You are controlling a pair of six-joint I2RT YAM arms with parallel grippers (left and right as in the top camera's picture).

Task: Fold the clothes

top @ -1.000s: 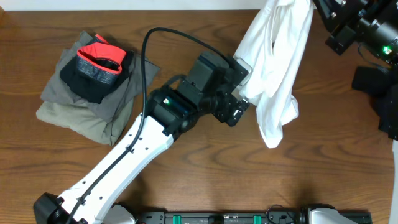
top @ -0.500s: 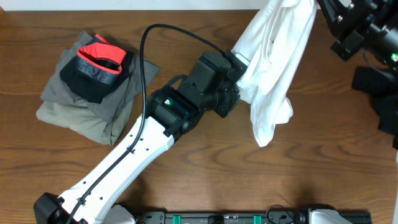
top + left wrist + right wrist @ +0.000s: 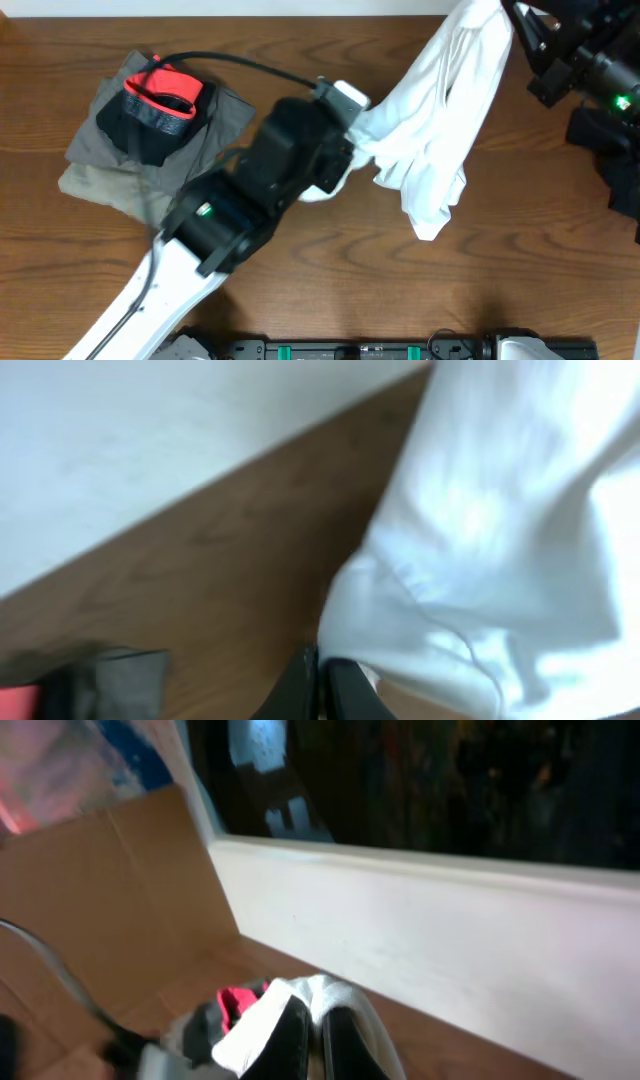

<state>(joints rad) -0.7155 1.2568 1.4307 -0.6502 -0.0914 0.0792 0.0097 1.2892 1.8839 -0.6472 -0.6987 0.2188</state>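
The clothes in hand are a white T-shirt [image 3: 440,120], hanging bunched over the brown table [image 3: 330,270] at the back right. My right gripper [image 3: 508,15] holds its top end up high. In the right wrist view that gripper [image 3: 313,1010] is shut on white fabric [image 3: 330,988]. My left gripper [image 3: 355,135] pinches the shirt's left edge and draws it out sideways. The left wrist view shows the left gripper [image 3: 320,665] shut on a fold of the shirt [image 3: 500,540]. The shirt's lower end [image 3: 428,215] hangs loose near the table. No chest print shows.
A pile of folded olive-grey garments [image 3: 130,170] lies at the back left, with a black-and-red garment [image 3: 155,105] on top. The left arm's black cable [image 3: 240,65] arches over the pile's edge. Black gear [image 3: 610,150] fills the right edge.
My left gripper has shut on the shirt's edge and swung left with it. The shirt now stretches between both grippers. The right gripper has barely moved.
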